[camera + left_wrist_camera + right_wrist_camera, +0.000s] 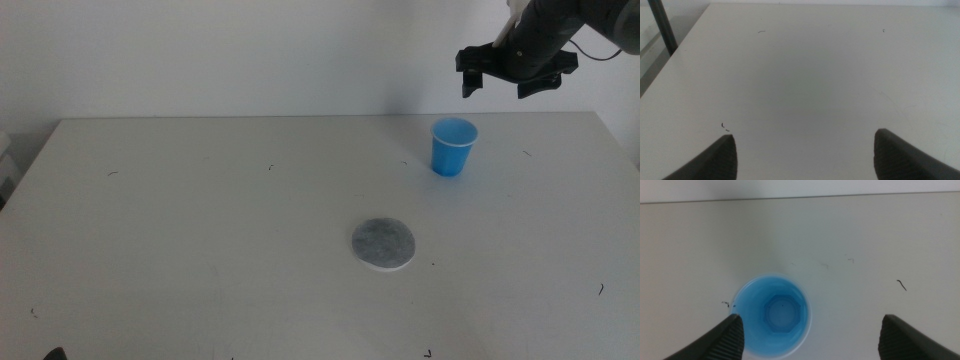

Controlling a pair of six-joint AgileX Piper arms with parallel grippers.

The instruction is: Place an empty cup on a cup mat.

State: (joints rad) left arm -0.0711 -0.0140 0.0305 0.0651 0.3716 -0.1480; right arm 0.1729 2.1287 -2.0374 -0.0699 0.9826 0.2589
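Small bright blue tapered plastic cup (454, 146) standing upright on the white table (200, 230), toward two o'clock from the table's middle, mouth up, pale rolled rim showing, blue inside and empty as seen in the right wrist view (773, 316). Flat round speckled grey cup mat (383, 243) with a thin white edge lying flat near the table's middle, at about seven o'clock from the cup, well apart from it, nothing on it. Right gripper (505, 84) hanging in the air above the cup, at roughly one o'clock from it, jaws spread wide, touching nothing; cup seen from above nearer one jaw. Left gripper (804, 152) waiting low over bare table, jaws likewise spread apart, holding nothing. Small dark scuff marks scattered over the tabletop.
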